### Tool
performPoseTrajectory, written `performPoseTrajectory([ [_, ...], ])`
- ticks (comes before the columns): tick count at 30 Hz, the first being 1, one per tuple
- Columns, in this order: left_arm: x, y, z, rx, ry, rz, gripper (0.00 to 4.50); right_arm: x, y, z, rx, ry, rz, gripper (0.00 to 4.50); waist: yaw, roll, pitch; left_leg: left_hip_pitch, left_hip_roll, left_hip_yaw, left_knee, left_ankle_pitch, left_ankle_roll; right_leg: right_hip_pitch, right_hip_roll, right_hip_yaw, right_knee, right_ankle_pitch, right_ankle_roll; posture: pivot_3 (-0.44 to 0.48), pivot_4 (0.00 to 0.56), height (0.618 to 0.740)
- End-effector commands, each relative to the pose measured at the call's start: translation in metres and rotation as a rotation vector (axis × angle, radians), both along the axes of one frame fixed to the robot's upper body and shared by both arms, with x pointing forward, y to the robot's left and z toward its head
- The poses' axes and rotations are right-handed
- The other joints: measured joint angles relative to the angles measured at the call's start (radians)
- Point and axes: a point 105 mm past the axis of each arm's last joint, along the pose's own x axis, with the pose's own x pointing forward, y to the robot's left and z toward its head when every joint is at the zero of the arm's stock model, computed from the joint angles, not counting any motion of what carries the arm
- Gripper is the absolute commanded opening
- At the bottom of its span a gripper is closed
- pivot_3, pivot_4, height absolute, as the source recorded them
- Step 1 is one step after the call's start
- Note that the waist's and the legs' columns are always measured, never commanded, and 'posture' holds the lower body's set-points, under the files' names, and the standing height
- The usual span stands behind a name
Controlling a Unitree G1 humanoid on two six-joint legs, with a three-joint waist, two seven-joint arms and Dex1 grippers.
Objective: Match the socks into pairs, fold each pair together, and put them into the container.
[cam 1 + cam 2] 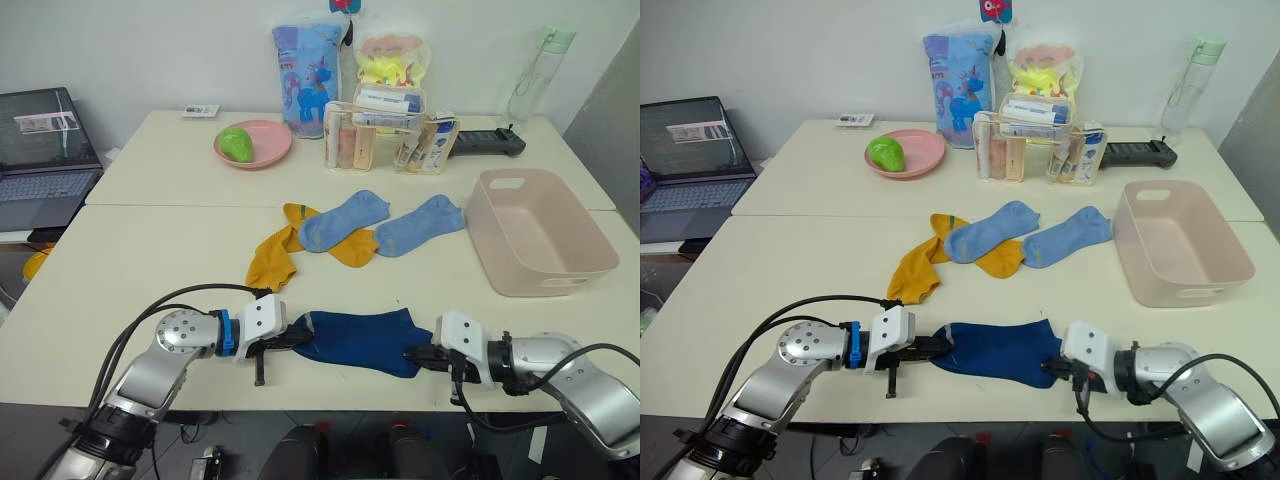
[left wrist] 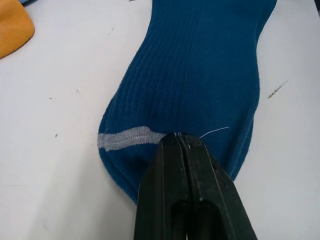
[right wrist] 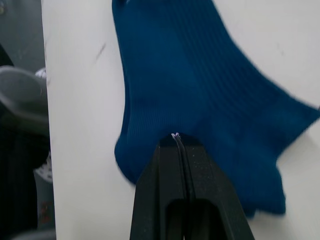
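Left gripper (image 1: 296, 341) pinching navy sock (image 1: 362, 340) at left end, right gripper (image 1: 415, 355) pinching right end; fabric soft, limp, sagging unless gripped at ends.

You had the two head eyes looking forward and down over the whole table (image 1: 150, 270), both sharing the same scene from slightly offset spots, while each wrist camera sat very close along its own fingers, both facing opposite ends of the navy sock (image 1: 365, 338).
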Motion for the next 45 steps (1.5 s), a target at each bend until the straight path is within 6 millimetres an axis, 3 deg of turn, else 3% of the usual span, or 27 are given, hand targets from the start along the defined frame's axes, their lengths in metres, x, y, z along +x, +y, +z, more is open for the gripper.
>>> performPoseTrajectory([
  [1,0.001,0.007,-0.007,0.037,0.017,0.02,0.01,0.001,-0.014,-0.001,-0.038,-0.006,-0.014,0.0,0.0,0.0,0.0,0.0,0.0,0.0,0.0,0.0,0.0,0.0,0.0,0.0,0.0,0.0,0.0,0.0,0.15,0.74],
  [7,0.003,0.003,0.005,-0.033,0.013,0.039,0.01,0.005,-0.022,0.01,0.013,-0.025,-0.068,0.0,0.001,0.0,0.0,0.0,0.0,0.0,0.0,0.0,0.0,0.001,0.0,0.0,0.0,0.0,0.0,0.0,0.15,0.74],
  [10,0.009,0.001,0.033,-0.205,0.014,0.136,0.01,0.002,-0.016,0.04,0.233,0.009,-0.168,0.0,0.001,0.0,0.0,-0.001,0.0,-0.001,0.0,0.0,0.0,0.0,0.0,0.0,0.0,0.0,0.0,0.0,0.15,0.74],
  [12,0.01,0.009,0.041,-0.23,-0.006,0.19,0.0,-0.001,-0.022,0.05,0.29,0.02,-0.219,0.18,0.0,0.0,0.0,-0.001,0.0,-0.001,0.0,0.0,0.0,-0.001,0.0,0.0,0.0,0.0,0.0,0.0,0.15,0.74],
  [14,0.019,0.023,0.051,-0.274,-0.057,0.299,0.38,0.007,-0.038,0.055,0.295,-0.023,-0.319,0.6,0.0,-0.001,0.001,-0.001,0.0,-0.001,0.0,0.0,0.0,0.0,0.0,0.0,0.0,0.0,0.0,0.0,0.15,0.74],
  [17,0.026,0.044,0.058,-0.311,-0.089,0.429,1.2,0.016,-0.058,0.056,0.28,-0.079,-0.429,1.62,0.001,-0.001,0.0,-0.001,0.0,0.0,0.001,0.0,0.001,0.0,0.0,0.0,0.0,0.0,0.0,0.0,0.15,0.74],
  [20,0.024,0.063,0.05,-0.298,-0.095,0.515,2.17,0.02,-0.07,0.054,0.277,-0.099,-0.484,2.68,0.0,0.0,0.0,0.0,0.0,0.0,0.0,0.0,0.0,0.0,0.0,0.0,0.0,0.0,0.0,0.0,0.15,0.74],
  [25,0.001,0.119,0.019,-0.241,-0.073,0.728,3.82,0.021,-0.085,0.039,0.235,-0.113,-0.548,4.49,-0.001,0.0,0.0,0.0,0.0,0.001,-0.001,0.001,-0.002,0.0,0.0,0.0,0.0,0.0,0.0,0.0,0.15,0.74],
  [27,-0.005,0.133,0.016,-0.236,-0.082,0.776,4.44,0.02,-0.09,0.039,0.229,-0.116,-0.56,4.5,0.002,0.0,0.0,-0.001,0.0,0.001,0.0,0.0,0.0,0.0,0.0,0.0,0.0,0.0,0.0,0.0,0.15,0.74],
  [29,-0.009,0.137,0.015,-0.232,-0.083,0.791,4.48,0.02,-0.092,0.042,0.237,-0.121,-0.573,4.5,0.006,0.0,0.0,-0.001,0.0,0.0,0.001,-0.001,0.002,0.0,0.0,0.0,0.0,0.0,0.0,0.0,0.15,0.74],
  [32,-0.008,0.134,0.015,-0.234,-0.088,0.778,4.48,0.019,-0.088,0.043,0.25,-0.116,-0.576,4.5,0.009,0.0,0.0,0.0,0.0,0.0,0.001,-0.001,0.002,-0.001,0.0,0.0,-0.002,0.0,0.0,0.0,0.15,0.74],
  [39,0.0,0.107,0.029,-0.251,-0.128,0.651,4.48,0.017,-0.052,0.036,0.275,-0.038,-0.553,4.5,0.002,0.0,0.0,-0.001,0.0,0.0,0.0,-0.001,0.001,0.0,0.0,0.0,0.0,0.0,0.0,0.0,0.15,0.74],
  [45,0.002,0.068,0.053,-0.265,-0.142,0.442,4.48,0.019,-0.028,0.02,0.263,0.08,-0.537,4.5,0.001,0.0,0.0,-0.001,0.0,0.0,0.0,-0.001,0.002,-0.001,0.0,0.0,0.0,0.0,0.0,0.0,0.15,0.74],
])
